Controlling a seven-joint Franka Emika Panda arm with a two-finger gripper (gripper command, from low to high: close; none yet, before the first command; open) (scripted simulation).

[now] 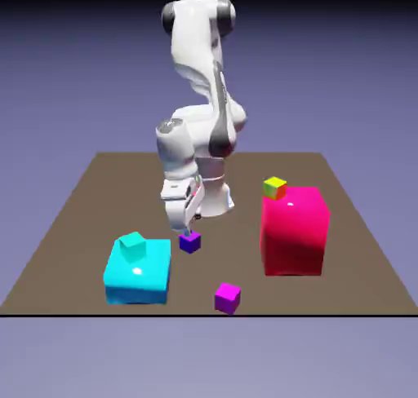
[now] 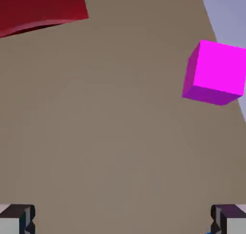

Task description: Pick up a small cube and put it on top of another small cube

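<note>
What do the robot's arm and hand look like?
Arm: glossy white, rounded segments, dark grey to black caps at the topmost joint, no cables or markings discernible. Hand: white, blocky housing in the exterior view; two small finger tips, grey with dark faces, squared with bevelled edges, in the hand view.

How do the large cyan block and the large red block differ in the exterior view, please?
The cyan block is low and squat, while the red block stands clearly taller. The cyan block carries a small teal cube; the red block carries a small yellow-green one. Both rest on the brown table.
</note>
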